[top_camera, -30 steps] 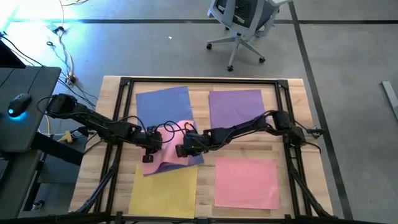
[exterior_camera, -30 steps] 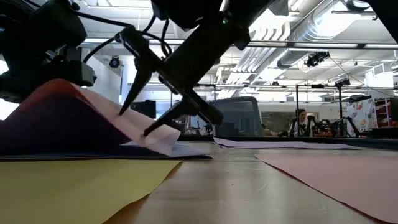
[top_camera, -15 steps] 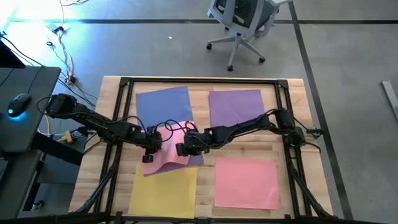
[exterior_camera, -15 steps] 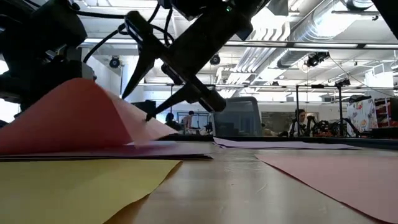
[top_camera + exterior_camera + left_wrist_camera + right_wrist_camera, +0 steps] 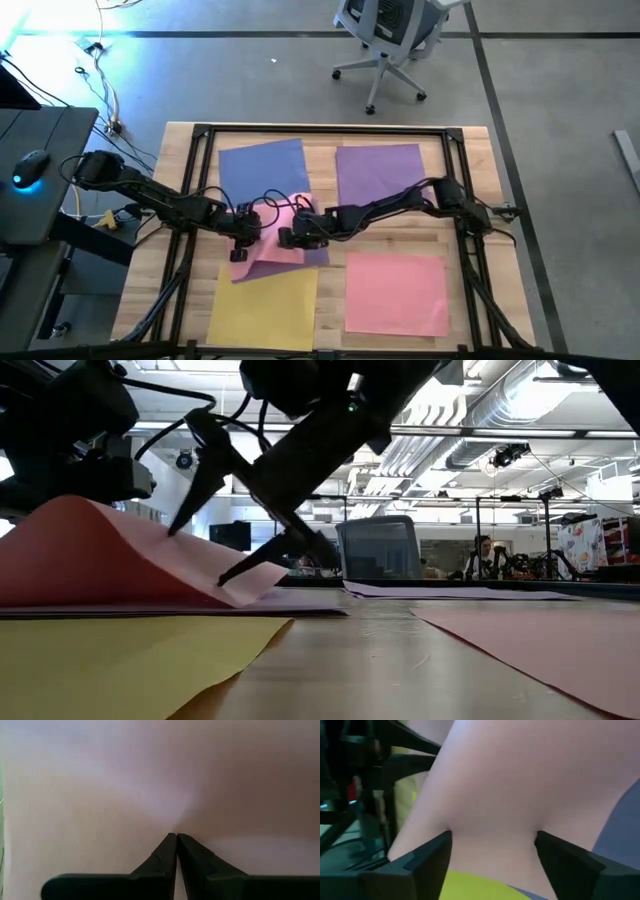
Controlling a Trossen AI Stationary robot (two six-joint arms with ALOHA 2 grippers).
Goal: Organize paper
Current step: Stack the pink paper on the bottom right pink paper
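— Overhead, what lies on the wooden tabletop (image 5: 325, 205)?

— Four flat sheets: a periwinkle blue sheet (image 5: 262, 170) at far left, a purple sheet (image 5: 378, 170) at far right, a yellow sheet (image 5: 262, 305) at near left and a pink sheet (image 5: 396, 292) at near right. A second, loose pink sheet (image 5: 272, 240) sits humped in the middle-left, overlapping the blue sheet's near end and reaching towards the yellow one. Another purple edge shows under its near side.

— Where are the arms?

— Both meet over that loose pink sheet. The left claw (image 5: 238, 243) is at its left edge, fingers pressed together; its wrist camera shows the two tips (image 5: 170, 851) meeting right against pink paper. It appears to press down on the sheet there, holding it in place.

— And the right one?

— The right claw (image 5: 284, 238) reaches in from the right to the sheet's middle, its fingers spread wide. From table height, one finger (image 5: 198, 485) rests near the top of the pink slope and the other near the sheet's low right edge. Its wrist camera shows pink paper filling the gap between them, with yellow below.

— Beyond the tabletop?

— An office chair (image 5: 392, 40) stands on the floor at the far side, and a computer mouse (image 5: 30, 165) lies on a dark desk to the left.
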